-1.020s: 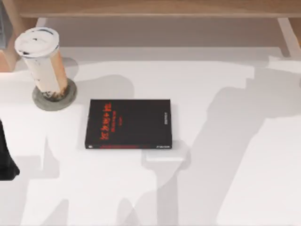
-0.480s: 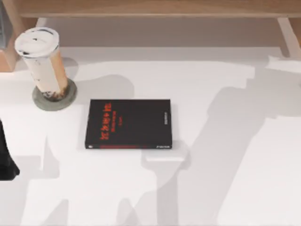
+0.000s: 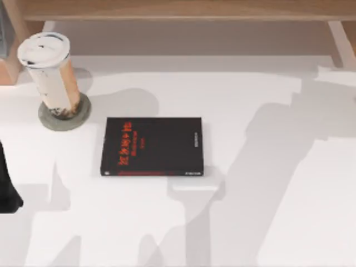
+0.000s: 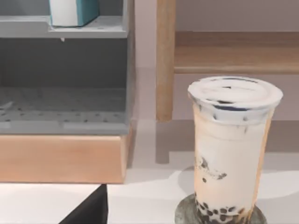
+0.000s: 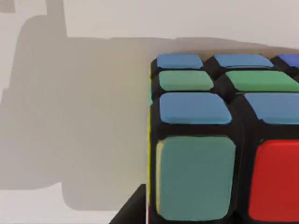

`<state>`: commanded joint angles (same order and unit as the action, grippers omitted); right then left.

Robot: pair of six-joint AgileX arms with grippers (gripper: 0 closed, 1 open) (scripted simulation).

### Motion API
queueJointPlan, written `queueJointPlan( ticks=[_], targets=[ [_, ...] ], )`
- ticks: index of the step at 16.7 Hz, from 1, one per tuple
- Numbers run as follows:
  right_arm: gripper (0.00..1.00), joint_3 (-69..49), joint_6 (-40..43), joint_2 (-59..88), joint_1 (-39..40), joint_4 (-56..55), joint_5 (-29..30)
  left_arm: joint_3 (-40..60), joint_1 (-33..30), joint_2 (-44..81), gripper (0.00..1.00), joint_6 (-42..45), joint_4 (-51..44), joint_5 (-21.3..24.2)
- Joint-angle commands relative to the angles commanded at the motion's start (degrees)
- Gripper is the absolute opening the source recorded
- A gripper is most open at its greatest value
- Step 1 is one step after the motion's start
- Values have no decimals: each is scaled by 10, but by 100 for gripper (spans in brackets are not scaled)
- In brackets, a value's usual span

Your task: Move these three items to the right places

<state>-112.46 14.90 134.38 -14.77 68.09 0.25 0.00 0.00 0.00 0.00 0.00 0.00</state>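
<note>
**Item 1. Cup** (image 3: pixel 50 75), tan-orange with a white lid. It was recorded upright on the grey coaster (image 3: pixel 81 114) at the far left of the table (image 3: pixel 250 111). This placement was judged complete.

**Item 2. Light-blue book** (image 4: pixel 74 11). It was seen standing on the upper grey shelf (image 4: pixel 93 31), beyond the cup. It was judged to need no further handling.

**Item 3. Puzzle cube** (image 5: pixel 210 154), with blue, green and red faces. It was noted directly before the right wrist camera, with pale table surface behind it. Whether it rested on the table or was lifted could not be told.

**Item 4. Black book** (image 3: pixel 153 146), with red lettering. It was found flat at the table's middle, well apart from the cup, with its cover bare. It was judged the likely place for the cube.

**Left gripper** (image 3: pixel 6 189). It was parked at the table's left edge, facing the cup. Wide or narrow could not be told.

**Right gripper.** It was close upon the cube. Whether the cube was held could not be told.

**Handling note (judgement).** The cube was taken as the step in hand.
- A square hold across two opposite faces was advised, since the glossy tiles might slip under a corner grip.
- The cube was best carried level and brought over the middle of the black cover.
- It was best lowered until it was seated flat, then let go without sideways drag, so that the book was not shifted.
- A path well apart from the cup was recommended, as a tall cup is easily toppled.
</note>
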Motion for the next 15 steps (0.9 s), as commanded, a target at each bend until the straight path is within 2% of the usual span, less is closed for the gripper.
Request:
queueJointPlan(
  ticks=[15],
  targets=[
    [0, -52, -4, -9, 5, 62, 3, 0, 0, 0, 100, 0, 0, 0]
  ],
)
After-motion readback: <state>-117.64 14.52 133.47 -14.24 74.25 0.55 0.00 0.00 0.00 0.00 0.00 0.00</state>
